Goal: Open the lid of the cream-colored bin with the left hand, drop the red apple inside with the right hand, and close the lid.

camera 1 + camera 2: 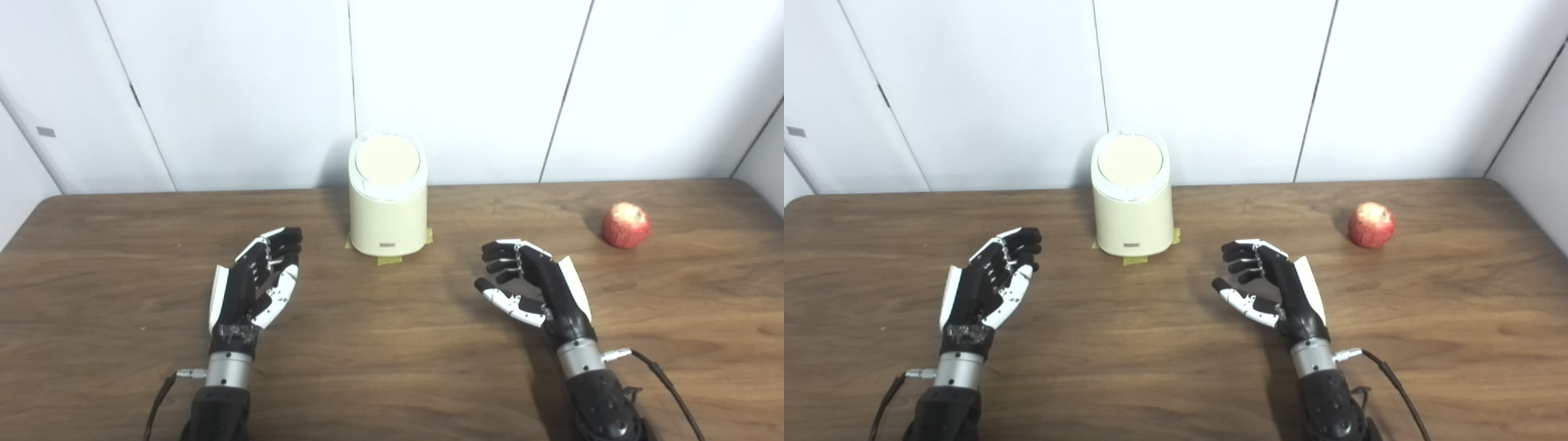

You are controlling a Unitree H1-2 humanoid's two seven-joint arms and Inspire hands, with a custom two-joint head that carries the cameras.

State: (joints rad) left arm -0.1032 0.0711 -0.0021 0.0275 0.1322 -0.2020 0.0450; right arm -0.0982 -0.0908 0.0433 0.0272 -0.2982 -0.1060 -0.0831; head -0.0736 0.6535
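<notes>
Both hands empty over the counter, bin shut, apple untouched.

The cream-colored bin (pixel 388 211) stands near the counter's (pixel 392 343) far edge, its lid (pixel 387 160) down. The left hand (pixel 257 285) hovers with fingers partly curled, nearer the front edge than the bin and to its left. The right hand (pixel 530 285), fingers loosely curled and apart, holds nothing; the red apple (pixel 625 225) lies well apart from it, toward the far right corner.

Bright even light, soft faint shadows, slightly blurry, no glare
</notes>
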